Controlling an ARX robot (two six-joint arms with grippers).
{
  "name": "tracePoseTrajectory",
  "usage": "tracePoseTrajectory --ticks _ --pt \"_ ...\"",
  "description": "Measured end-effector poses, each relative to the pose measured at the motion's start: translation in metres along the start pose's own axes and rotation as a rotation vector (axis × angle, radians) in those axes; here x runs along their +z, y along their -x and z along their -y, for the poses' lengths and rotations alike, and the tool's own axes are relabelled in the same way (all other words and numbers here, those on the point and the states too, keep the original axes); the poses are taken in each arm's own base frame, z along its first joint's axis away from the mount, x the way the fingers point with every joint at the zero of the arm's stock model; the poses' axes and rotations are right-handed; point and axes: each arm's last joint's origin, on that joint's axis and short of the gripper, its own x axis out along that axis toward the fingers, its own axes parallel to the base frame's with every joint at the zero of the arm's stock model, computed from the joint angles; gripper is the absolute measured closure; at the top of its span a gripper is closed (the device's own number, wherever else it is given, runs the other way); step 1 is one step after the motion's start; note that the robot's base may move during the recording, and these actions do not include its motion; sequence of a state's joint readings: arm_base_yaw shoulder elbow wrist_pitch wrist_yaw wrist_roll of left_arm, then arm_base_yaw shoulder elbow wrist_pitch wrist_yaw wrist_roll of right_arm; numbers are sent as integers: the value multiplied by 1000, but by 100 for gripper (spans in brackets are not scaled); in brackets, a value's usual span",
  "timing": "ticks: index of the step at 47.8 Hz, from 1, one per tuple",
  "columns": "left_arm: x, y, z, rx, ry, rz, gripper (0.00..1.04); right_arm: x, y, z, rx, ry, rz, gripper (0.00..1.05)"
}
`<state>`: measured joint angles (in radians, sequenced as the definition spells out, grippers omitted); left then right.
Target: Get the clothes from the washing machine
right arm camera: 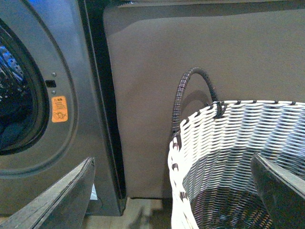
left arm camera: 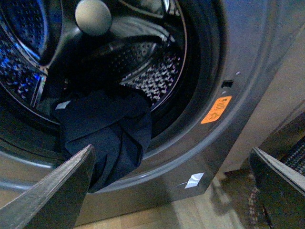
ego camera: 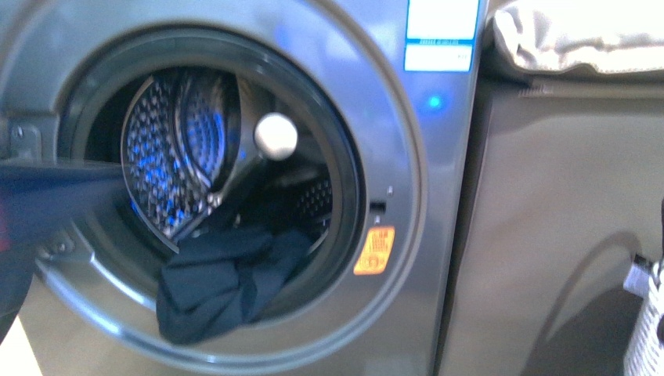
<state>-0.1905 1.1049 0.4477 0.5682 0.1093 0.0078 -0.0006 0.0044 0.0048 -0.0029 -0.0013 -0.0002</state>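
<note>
Fingers (left arm camera: 57, 191) of the left gripper (left arm camera: 169, 188) are spread wide and empty in front of the washing machine (left arm camera: 228, 57). Just past the tip of one finger I see the clothes (left arm camera: 109, 133), a dark navy heap spilling out of the steel drum (left arm camera: 157, 71) and drooping over the lower lip of the open porthole. Farther in, beyond the heap, a white ball (left arm camera: 93, 16) sits inside the drum. An orange sticker (left arm camera: 216, 109) on the washer's face lies ahead, between the two fingers. On the right gripper (right arm camera: 169, 191) the fingers (right arm camera: 281, 186) are equally wide and hold nothing. One finger points toward the washer's front, and the other hangs over the mouth of a woven basket (right arm camera: 228, 143). The basket stands against a brown panel (right arm camera: 190, 57) beside the machine.
</note>
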Motion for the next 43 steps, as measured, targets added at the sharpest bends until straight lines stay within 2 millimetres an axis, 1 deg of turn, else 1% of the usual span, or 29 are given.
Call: tracePoseTrajectory --ticks 5,12,17,23,26,37,43 --pt "-10 -43 -4 23 -29 -91 6 0 0 0 0 0 0 8" --pt "-24 -102 -13 66 -75 -170 6 0 0 0 0 0 0 8" --pt "-37 -130 -20 84 -109 -228 6 0 0 0 0 0 0 8" --pt "-48 -155 -31 130 -138 -277 6 0 0 0 0 0 0 8" --pt "-51 -169 -41 172 -155 -293 6 0 0 0 0 0 0 8" --pt "-53 -198 -63 243 -165 -318 6 0 0 0 0 0 0 8" --pt "-51 -210 -66 237 -149 -318 6 0 0 0 0 0 0 8"
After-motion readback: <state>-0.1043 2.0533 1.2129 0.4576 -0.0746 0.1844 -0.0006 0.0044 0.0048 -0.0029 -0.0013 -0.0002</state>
